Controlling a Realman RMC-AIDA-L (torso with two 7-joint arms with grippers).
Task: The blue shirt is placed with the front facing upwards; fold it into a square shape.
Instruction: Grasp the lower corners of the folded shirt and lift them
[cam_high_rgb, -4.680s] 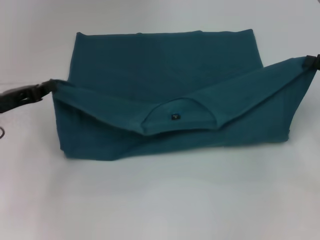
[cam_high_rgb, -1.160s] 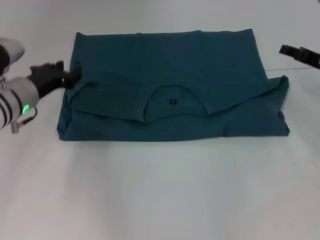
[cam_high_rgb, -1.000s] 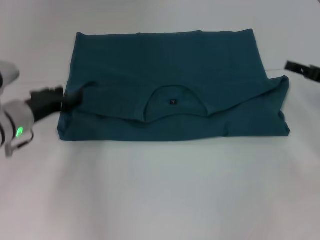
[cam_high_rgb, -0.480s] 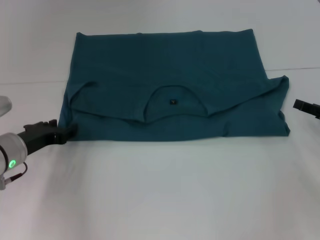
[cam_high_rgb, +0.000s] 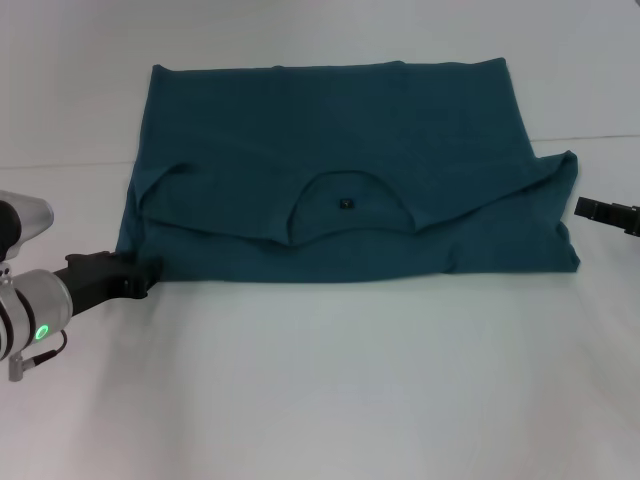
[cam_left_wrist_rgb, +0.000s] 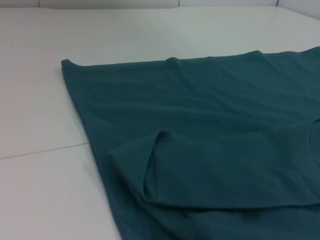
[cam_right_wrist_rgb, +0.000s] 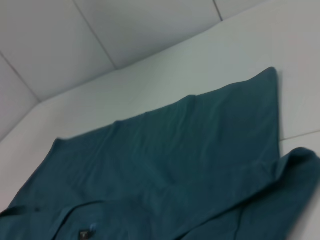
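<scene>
I see the blue shirt (cam_high_rgb: 340, 170) lying flat on the white surface (cam_high_rgb: 330, 390), partly folded into a wide rectangle. Its upper portion has been turned down toward me, so the neckline forms a rounded arch near the middle, with a small dark neck label (cam_high_rgb: 346, 204) showing inside it. The folded flap runs unevenly, rising toward the shirt's right corner. No chest lettering is visible.

The left gripper (cam_high_rgb: 135, 277) sits low at the shirt's near left corner, its tip touching or just beside the cloth edge. I cannot tell how its jaws stand. The left wrist view shows fabric, the turned-over fold (cam_left_wrist_rgb: 165, 165) and the white surface.

The right gripper (cam_high_rgb: 600, 211) is at the right edge of my head view, just beside the shirt's right side and apart from it. I cannot tell the state of its jaws either.
</scene>
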